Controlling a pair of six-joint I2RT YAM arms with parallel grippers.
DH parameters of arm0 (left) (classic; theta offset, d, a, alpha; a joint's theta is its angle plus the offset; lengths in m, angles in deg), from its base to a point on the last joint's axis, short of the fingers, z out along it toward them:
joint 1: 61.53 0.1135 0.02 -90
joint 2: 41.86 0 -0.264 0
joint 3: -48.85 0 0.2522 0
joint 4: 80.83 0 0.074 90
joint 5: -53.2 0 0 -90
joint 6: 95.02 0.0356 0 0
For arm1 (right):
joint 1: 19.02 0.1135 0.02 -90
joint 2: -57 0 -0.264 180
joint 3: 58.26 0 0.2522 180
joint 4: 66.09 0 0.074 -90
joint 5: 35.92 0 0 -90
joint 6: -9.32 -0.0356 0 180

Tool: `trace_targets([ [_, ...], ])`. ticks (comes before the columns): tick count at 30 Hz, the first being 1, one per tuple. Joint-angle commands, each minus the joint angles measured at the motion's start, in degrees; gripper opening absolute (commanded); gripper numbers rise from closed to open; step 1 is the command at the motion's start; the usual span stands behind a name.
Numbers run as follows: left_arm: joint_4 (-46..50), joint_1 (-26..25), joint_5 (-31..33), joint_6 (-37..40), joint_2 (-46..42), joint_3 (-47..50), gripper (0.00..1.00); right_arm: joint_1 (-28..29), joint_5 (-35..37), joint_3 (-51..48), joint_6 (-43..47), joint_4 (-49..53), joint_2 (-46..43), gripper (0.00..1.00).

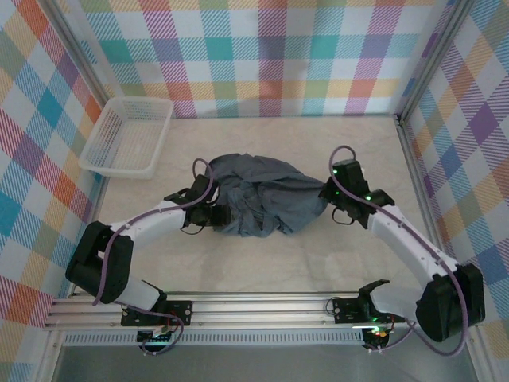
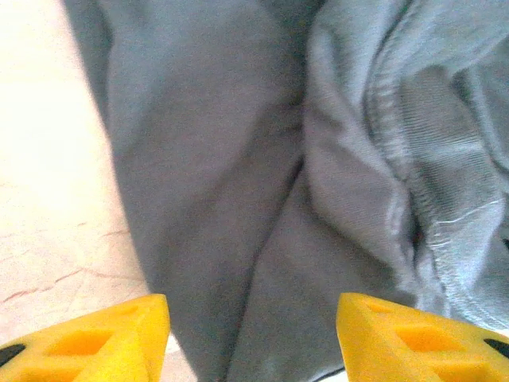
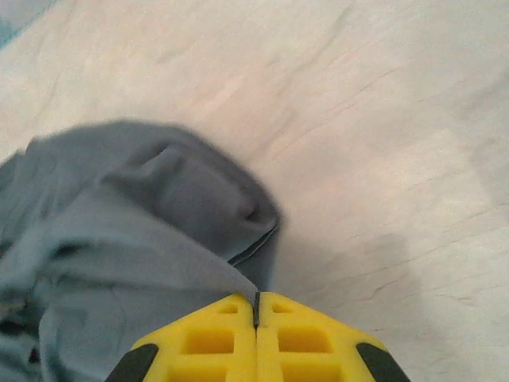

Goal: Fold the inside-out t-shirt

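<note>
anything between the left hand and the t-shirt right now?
Nothing visible. The left hand is open right over the t-shirt, straddling a crease. The right hand is shut on the t-shirt's edge. The basket sits apart, back left.

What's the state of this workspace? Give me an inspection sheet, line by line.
Surface: pale marbled table, bare around the garment.
Job's things: grey-blue t-shirt bunched in a wrinkled heap at mid-table, not folded.
Clutter: white basket at the far left, nothing seen inside.
Grippers: left gripper open, fingers either side of the cloth at the heap's left edge; right gripper shut at the heap's right edge, apparently pinching a fold.
Cables: purple cables run along both arms, none lying on the shirt.
Surroundings: colourful plaid walls on three sides; metal rail holding the arm bases at the near edge.
</note>
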Motion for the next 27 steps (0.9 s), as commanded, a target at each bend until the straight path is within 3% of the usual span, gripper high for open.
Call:
trace_targets([
  [1, -0.9, 0.1, -0.4, -0.6, -1.2, 0.9, 0.56, -1.8, 4.7, -1.0, -3.8, -0.3, -2.6, 0.0],
  [6, 3.4, 0.6, 0.8, -5.5, 5.8, -1.3, 0.52, -1.8, -2.8, 0.0, -1.2, -2.2, -0.1, 0.0],
  [9, 0.1, 0.6, -2.1, -8.5, 6.1, -0.3, 0.41, -1.8, -6.2, 0.8, -1.0, -3.1, 1.7, 0.0],
  [10, -0.4, 0.6, -3.3, -9.1, 6.1, -0.4, 0.31, -1.8, -6.5, 1.3, -0.8, -2.9, 2.3, 0.0],
  [12, -1.2, 0.6, -5.4, -9.8, 5.4, -0.8, 0.0, -1.8, -5.4, 2.5, -0.6, -1.8, 2.8, 0.0],
  [18, 3.4, 3.8, -6.2, -12.0, -8.1, -8.1, 0.0, -1.9, 2.5, 11.0, 4.6, 2.4, -0.8, 0.0],
  [22, 12.1, 6.8, 0.4, -8.0, -16.4, -23.2, 0.0, -2.0, 8.1, 20.6, 11.2, 2.2, -4.7, 0.0],
  [27, 17.9, 7.2, 9.1, -1.9, -19.4, -44.1, 0.0, -2.0, 16.2, 30.5, 20.7, -5.5, -9.9, 0.0],
])
